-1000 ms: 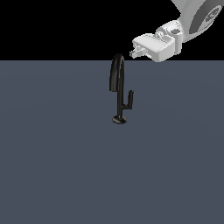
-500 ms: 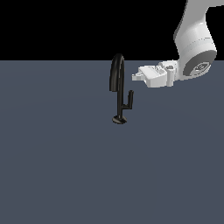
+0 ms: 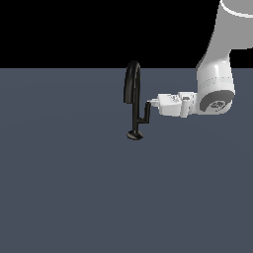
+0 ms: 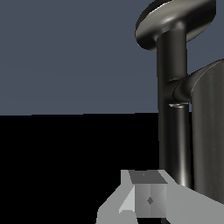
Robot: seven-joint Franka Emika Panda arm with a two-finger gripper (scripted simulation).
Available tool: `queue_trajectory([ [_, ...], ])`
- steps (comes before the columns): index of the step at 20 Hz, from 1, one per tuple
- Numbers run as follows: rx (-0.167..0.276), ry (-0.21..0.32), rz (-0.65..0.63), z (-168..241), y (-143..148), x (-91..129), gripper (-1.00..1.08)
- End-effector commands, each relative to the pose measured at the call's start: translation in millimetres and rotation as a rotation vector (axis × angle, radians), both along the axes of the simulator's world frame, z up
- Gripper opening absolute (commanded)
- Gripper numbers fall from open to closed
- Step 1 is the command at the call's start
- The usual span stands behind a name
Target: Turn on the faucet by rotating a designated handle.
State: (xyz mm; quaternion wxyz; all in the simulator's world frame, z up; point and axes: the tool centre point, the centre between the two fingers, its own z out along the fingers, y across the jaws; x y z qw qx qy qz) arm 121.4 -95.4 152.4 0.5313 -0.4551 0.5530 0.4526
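Note:
The glossy black faucet stands upright on its round base, its arched spout at the top. The short L-shaped handle branches off the stem toward the exterior view's right. My gripper lies level and points at the faucet from the exterior view's right, its tips at the handle's upper end. Whether they touch it I cannot tell. Close up in the wrist view are the stem, the handle beside it, and a grey fingertip. The gap between the fingers does not show.
The faucet stands on a flat blue-grey surface that stretches all around it. The white arm comes down from the exterior view's upper right. Behind the surface the background is black.
The gripper has come down from above the spout, on the exterior view's right, to the level of the handle's upper end. The faucet and handle look unmoved.

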Motion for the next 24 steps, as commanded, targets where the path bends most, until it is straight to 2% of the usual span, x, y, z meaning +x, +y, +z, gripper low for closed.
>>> queue_trajectory([
  [1, 0.020, 0.014, -0.020, -7.3, 1.0, 1.5, -1.00],
  [9, 0.030, 0.022, -0.029, -11.7, 1.8, 1.7, -1.00],
  [24, 0.030, 0.021, -0.030, 0.2, 8.5, -28.3, -1.00],
])
